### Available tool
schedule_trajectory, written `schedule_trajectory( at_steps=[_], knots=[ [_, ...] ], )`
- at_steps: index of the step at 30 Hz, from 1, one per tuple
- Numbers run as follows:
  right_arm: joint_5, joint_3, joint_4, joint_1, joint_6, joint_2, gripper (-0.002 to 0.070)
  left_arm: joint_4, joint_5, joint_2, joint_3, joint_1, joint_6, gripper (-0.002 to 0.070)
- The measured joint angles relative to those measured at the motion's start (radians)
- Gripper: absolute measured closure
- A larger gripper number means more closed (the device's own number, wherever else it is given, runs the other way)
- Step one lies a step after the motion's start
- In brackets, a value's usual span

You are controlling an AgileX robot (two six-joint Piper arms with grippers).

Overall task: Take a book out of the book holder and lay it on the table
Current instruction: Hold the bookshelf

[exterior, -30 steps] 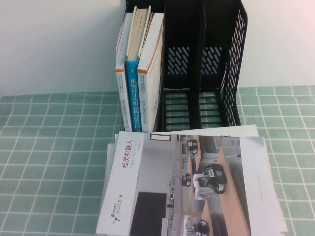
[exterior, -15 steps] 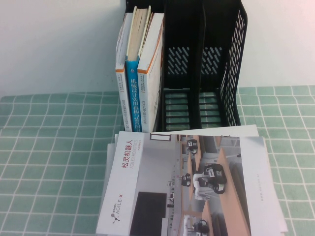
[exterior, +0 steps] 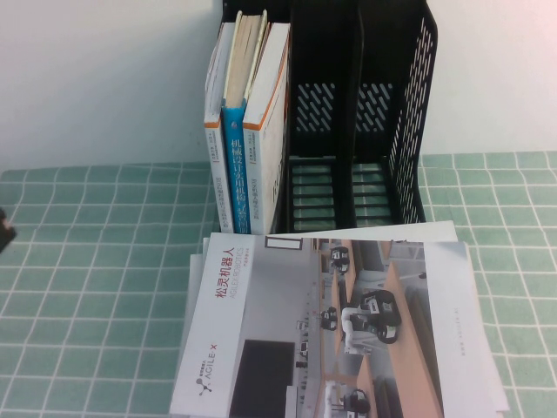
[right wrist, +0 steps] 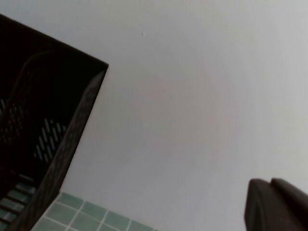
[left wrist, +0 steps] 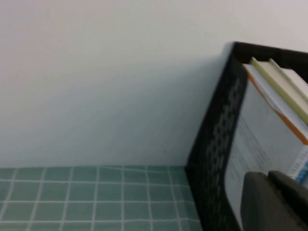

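Left gripper at table's left edge

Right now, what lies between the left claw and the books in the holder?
High view: only bare green checked cloth between the left claw at the left edge and the books in the holder. Right claw is away.

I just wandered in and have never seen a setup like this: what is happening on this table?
Nothing is being held right now. A black plastic three-slot book holder stands on the green checked tablecloth, with three upright books in its left slot. A large white brochure with robot photos lies flat in front of it. The left end effector is just appearing at the table's left edge, near the holder's book side. The right end effector shows only in its own wrist camera, beside the holder's empty side.
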Motion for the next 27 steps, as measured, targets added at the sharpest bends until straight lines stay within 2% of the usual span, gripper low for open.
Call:
schedule_trajectory(
  at_steps=[2,5,9,13,17,22,27],
  knots=[
    [0.020,-0.033,-0.040,0.000,-0.004,0.031,0.0678,0.000,0.022,0.044,-0.030,-0.061,0.004,0.0678],
    [0.043,-0.063,-0.214,0.000,0.025,0.084,0.0678,0.001,0.032,0.102,-0.068,-0.167,0.033,0.0678],
    [0.024,-0.066,-0.503,0.000,0.242,0.145,0.0678,0.001,0.036,0.160,-0.096,-0.308,0.051,0.0678],
    [-0.059,-0.066,-0.583,0.000,0.435,0.164,0.0678,-0.004,0.069,0.207,-0.103,-0.416,0.051,0.0678],
    [0.002,-0.057,-0.599,0.000,0.490,0.164,0.0678,-0.035,0.145,0.242,-0.107,-0.480,0.051,0.0678],
    [0.247,-0.014,-0.598,-0.002,0.355,0.164,0.0678,-0.048,0.210,0.255,-0.107,-0.526,0.051,0.0678],
    [0.324,0.030,-0.597,-0.002,0.298,0.179,0.0678,-0.050,0.210,0.255,-0.109,-0.533,0.051,0.0678]
  ],
)
